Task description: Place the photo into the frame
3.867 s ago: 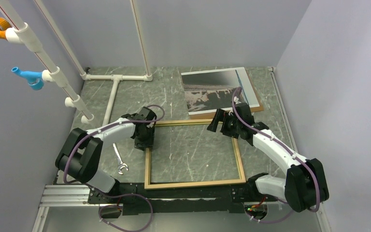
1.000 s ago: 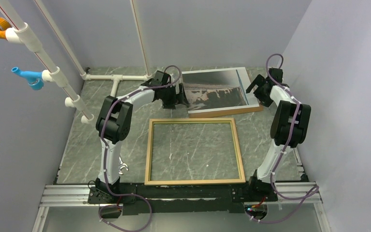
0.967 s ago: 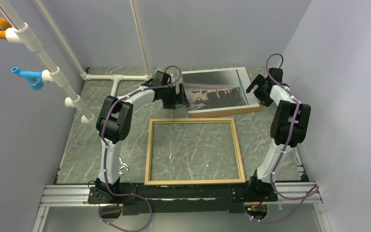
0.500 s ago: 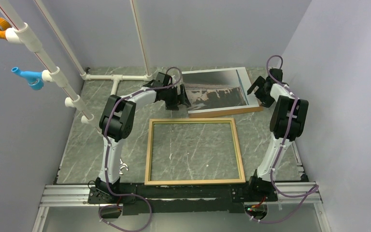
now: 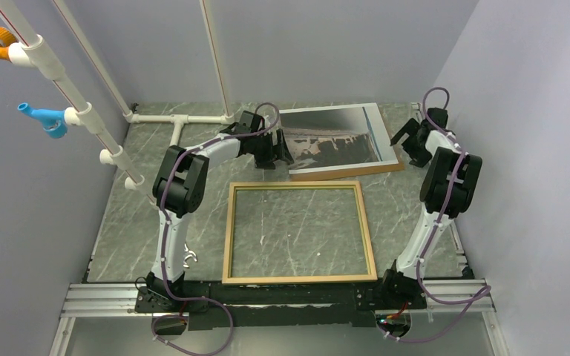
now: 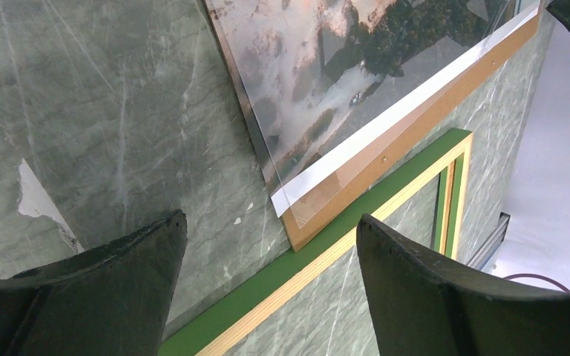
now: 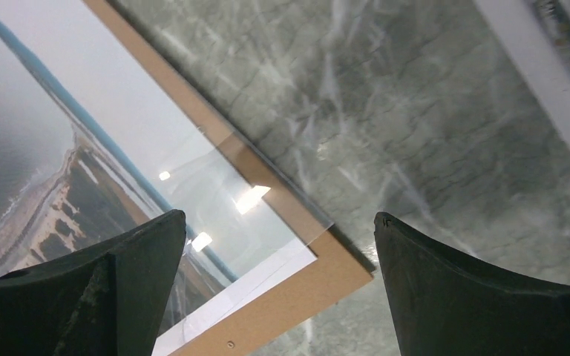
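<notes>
Both sets of jaws stand wide apart with nothing between the fingers. Your left gripper (image 5: 275, 155) is out at the far side of the table (image 5: 156, 193), over the near left corner of the photo (image 5: 334, 137). Look through the left wrist camera and you see that corner sitting in the gap of the left gripper (image 6: 269, 224), below the spread fingers (image 6: 119, 285). I cannot tell how high above the print they are.

Your right gripper (image 5: 413, 141) is at the right-hand side of the photo, close to the side wall. Its own camera shows the right gripper (image 7: 278, 221) over a corner of the brown board (image 7: 341, 263) that the photo (image 7: 59, 148) lies on. The thin blue stripe and white margin run along that side.

You will find the photo (image 6: 319, 67) face up, flat on the brown board (image 5: 349, 172), turned slightly askew to the table edges. A strip of the board (image 6: 386, 148) shows along its near side.

Your frame (image 5: 227, 230) lies flat in the middle of the table, nearer the arm bases, with the stone surface showing through it. Its far rail lies just beside the board's near edge. From the left wrist the frame (image 6: 319, 248) shows green on its sides with pale wood on top.

A small wrench (image 5: 185, 252) lies left of the frame, and white pipes (image 5: 174, 144) lie at the far left.
</notes>
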